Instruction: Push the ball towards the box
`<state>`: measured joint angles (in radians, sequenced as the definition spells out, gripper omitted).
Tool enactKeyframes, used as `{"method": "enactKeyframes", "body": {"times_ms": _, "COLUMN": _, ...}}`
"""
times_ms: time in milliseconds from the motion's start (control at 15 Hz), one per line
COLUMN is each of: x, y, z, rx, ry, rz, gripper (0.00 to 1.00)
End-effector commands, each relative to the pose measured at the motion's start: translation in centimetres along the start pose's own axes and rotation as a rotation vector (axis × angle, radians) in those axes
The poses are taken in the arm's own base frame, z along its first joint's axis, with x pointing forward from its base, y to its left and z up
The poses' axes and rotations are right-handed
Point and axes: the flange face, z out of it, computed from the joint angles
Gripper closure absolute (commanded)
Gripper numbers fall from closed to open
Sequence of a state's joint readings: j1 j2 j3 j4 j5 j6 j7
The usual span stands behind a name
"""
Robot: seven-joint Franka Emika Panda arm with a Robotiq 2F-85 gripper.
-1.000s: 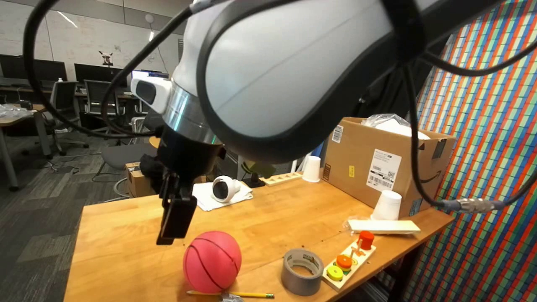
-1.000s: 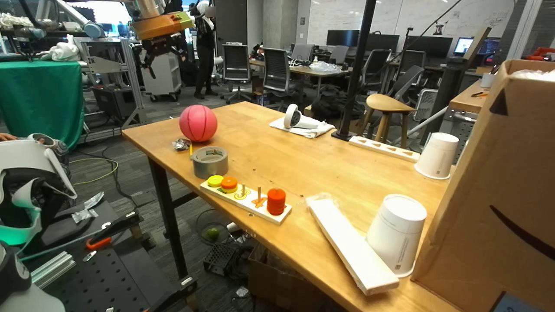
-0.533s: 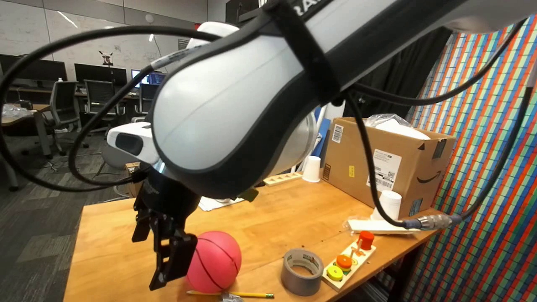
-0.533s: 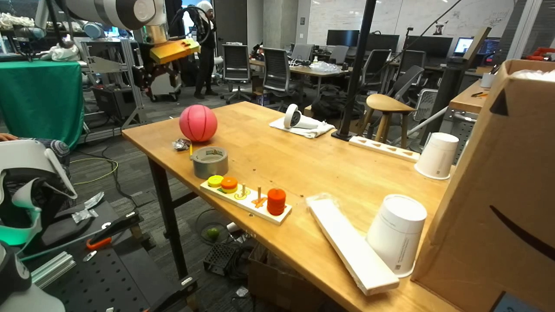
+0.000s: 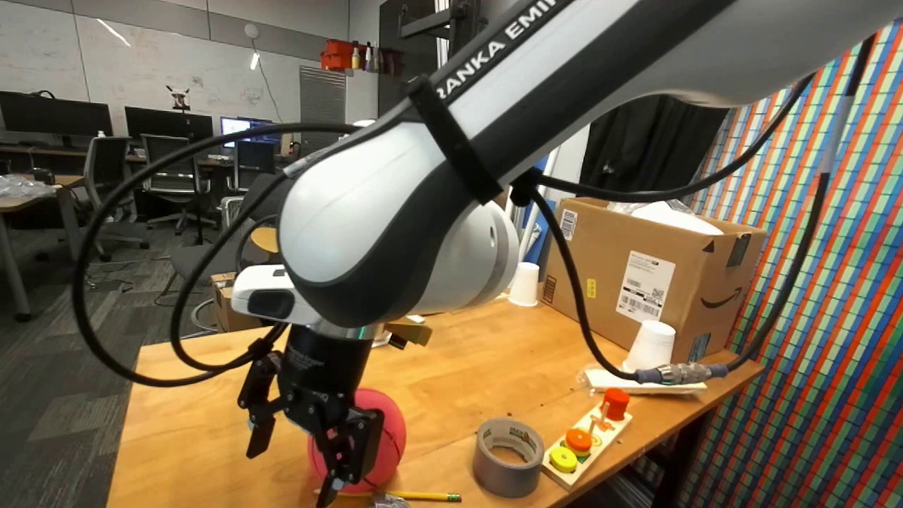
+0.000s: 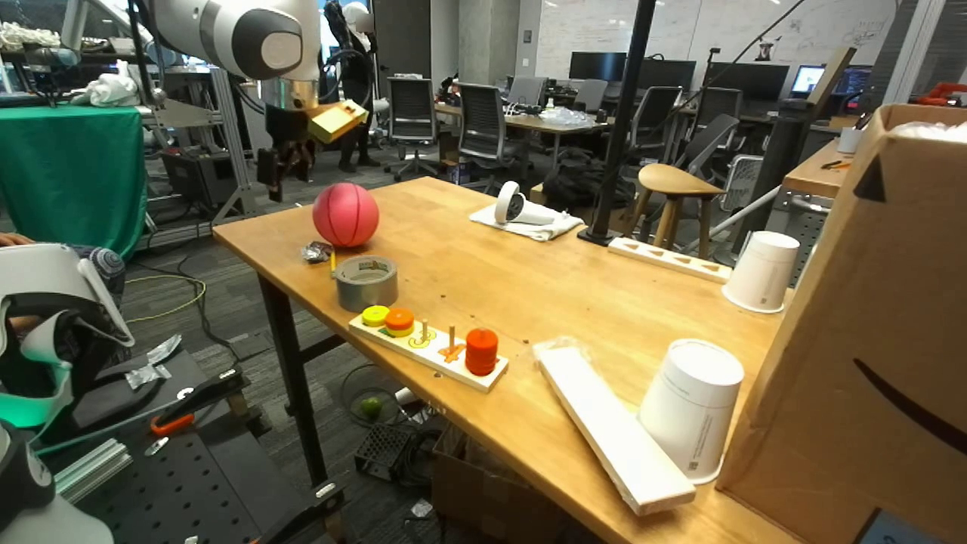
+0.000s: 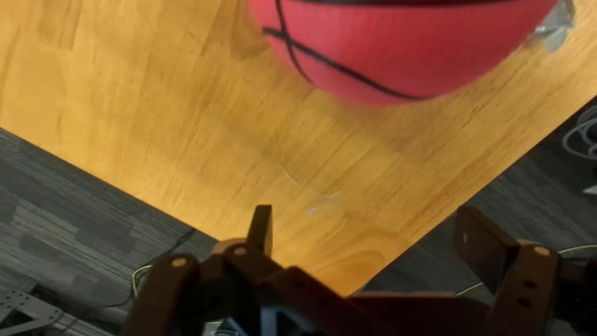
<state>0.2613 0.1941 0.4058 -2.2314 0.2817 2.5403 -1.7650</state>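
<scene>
The gripper [image 7: 364, 212] had come down lower than a moment ago. Its fingers [image 7: 263, 228] were spread wide and held nothing. The ball [image 6: 345, 215] sat on the table [image 6: 453, 242], near but not touching them, between the fingers and the big box [image 6: 861, 317].

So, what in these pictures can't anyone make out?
Ball: partly behind the gripper in an exterior view; cut off by the wrist view's top edge.
Box: right edge cuts it in an exterior view.
Its white label: fine print too small to read in an exterior view.
</scene>
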Motion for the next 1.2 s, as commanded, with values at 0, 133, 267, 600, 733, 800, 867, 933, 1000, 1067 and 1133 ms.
{"method": "enactKeyframes", "body": {"times_ms": 0, "x": -3.2, "y": -0.1, "z": -0.2, "rx": 0.032, "ry": 0.041, "rz": -0.07, "gripper": 0.0}}
{"method": "enactKeyframes", "body": {"times_ms": 133, "x": -5.8, "y": -0.7, "z": -0.8, "rx": 0.018, "ry": 0.037, "rz": -0.03, "gripper": 0.0}}
{"method": "enactKeyframes", "body": {"times_ms": 267, "x": -10.7, "y": -1.7, "z": -3.6, "rx": -0.03, "ry": -0.032, "rz": 0.058, "gripper": 0.0}}
{"method": "enactKeyframes", "body": {"times_ms": 600, "x": -19.7, "y": -5.8, "z": -13.5, "rx": -0.135, "ry": -0.277, "rz": 0.152, "gripper": 0.0}}
{"method": "enactKeyframes", "body": {"times_ms": 733, "x": -21.7, "y": -8.0, "z": -18.0, "rx": -0.199, "ry": -0.346, "rz": 0.195, "gripper": 0.0}}
{"method": "enactKeyframes", "body": {"times_ms": 800, "x": -22.0, "y": -9.2, "z": -20.2, "rx": -0.229, "ry": -0.385, "rz": 0.202, "gripper": 0.0}}
{"method": "enactKeyframes", "body": {"times_ms": 867, "x": -21.5, "y": -10.6, "z": -21.9, "rx": -0.262, "ry": -0.423, "rz": 0.206, "gripper": 0.0}}
{"method": "enactKeyframes", "body": {"times_ms": 933, "x": -20.7, "y": -11.6, "z": -23.2, "rx": -0.291, "ry": -0.464, "rz": 0.215, "gripper": 0.0}}
{"method": "enactKeyframes", "body": {"times_ms": 1000, "x": -19.4, "y": -12.2, "z": -23.0, "rx": -0.317, "ry": -0.502, "rz": 0.221, "gripper": 0.0}}
{"method": "enactKeyframes", "body": {"times_ms": 1067, "x": -18.1, "y": -12.7, "z": -23.0, "rx": -0.323, "ry": -0.508, "rz": 0.225, "gripper": 0.0}}
{"method": "enactKeyframes", "body": {"times_ms": 1133, "x": -16.4, "y": -13.3, "z": -22.3, "rx": -0.318, "ry": -0.492, "rz": 0.236, "gripper": 0.0}}
